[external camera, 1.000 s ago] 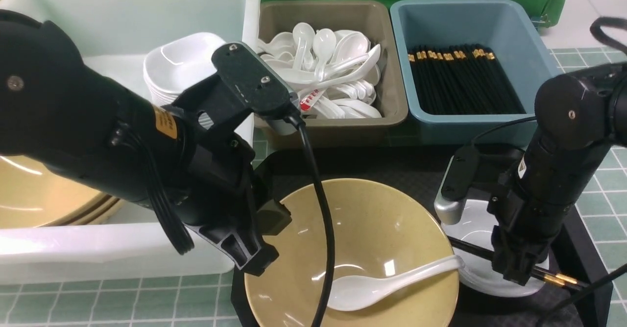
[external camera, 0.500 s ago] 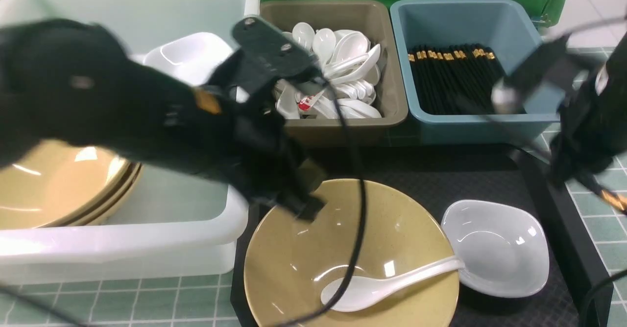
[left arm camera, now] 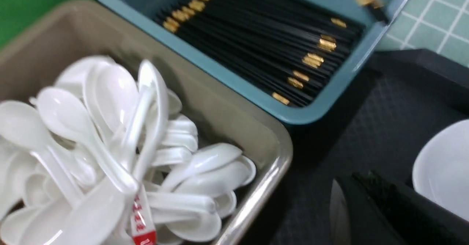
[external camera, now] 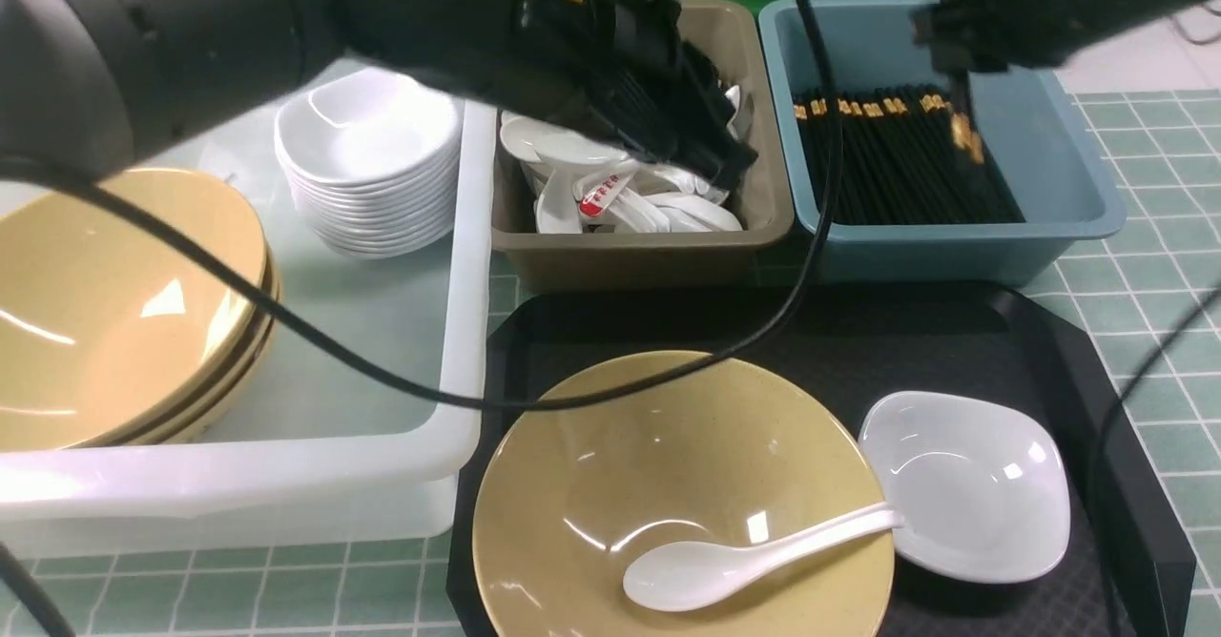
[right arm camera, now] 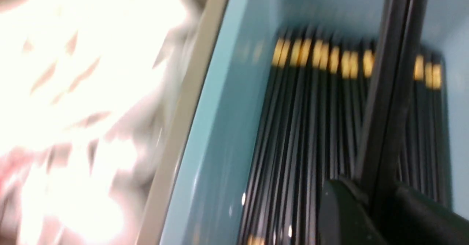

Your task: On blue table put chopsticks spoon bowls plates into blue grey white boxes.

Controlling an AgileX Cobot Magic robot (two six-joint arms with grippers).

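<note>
My right gripper (external camera: 954, 41) is shut on a pair of black chopsticks (external camera: 963, 122) that hang gold end down over the blue box (external camera: 954, 251). The wrist view shows the chopsticks (right arm camera: 395, 72) rising from the gripper (right arm camera: 377, 197) above several more lying in the box. My left gripper (left arm camera: 366, 180) is shut and empty; it reaches over the grey box (external camera: 649, 241) of spoons. On the black tray, a tan bowl (external camera: 668, 446) holds a white spoon (external camera: 754, 556), with a white plate (external camera: 963, 484) beside it. The white box (external camera: 238, 484) holds stacked bowls (external camera: 114, 303) and plates (external camera: 367, 170).
The black tray (external camera: 858, 332) lies on the blue table (external camera: 1145, 275) in front of the grey and blue boxes. A cable (external camera: 315, 341) from my left arm droops across the white box and the bowl's far rim. One spoon with red marking (external camera: 596, 203) lies in the grey box.
My right gripper lifted the chopsticks off the plate and carried them up and back over the blue box. The left arm rose from beside the bowl and swung out over the grey box.
</note>
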